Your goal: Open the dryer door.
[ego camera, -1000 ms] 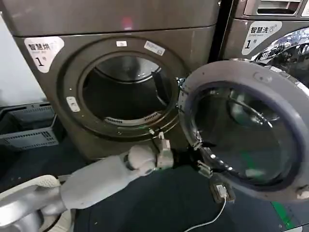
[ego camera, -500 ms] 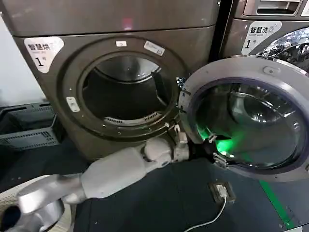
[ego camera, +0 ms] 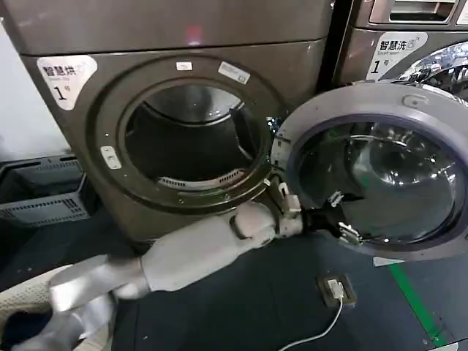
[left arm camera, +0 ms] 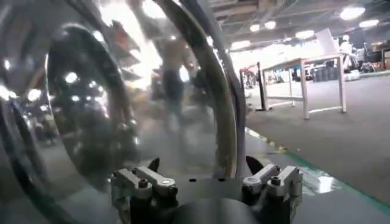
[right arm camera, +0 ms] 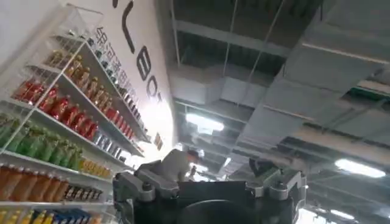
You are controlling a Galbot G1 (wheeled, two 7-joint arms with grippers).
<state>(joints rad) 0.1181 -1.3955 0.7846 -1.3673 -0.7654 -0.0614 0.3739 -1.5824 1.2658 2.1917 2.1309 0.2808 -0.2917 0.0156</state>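
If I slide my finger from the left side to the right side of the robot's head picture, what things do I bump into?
Grey crate → white sticker → round dryer opening → left gripper against the door's lower rim → open dryer door.

We see the dryer (ego camera: 183, 44) in brushed, matt bronze metal; its open door (ego camera: 376, 172) pairs a smooth grey plastic rim with glossy, reflective glass. The floor (ego camera: 256, 307) is dull, dark.
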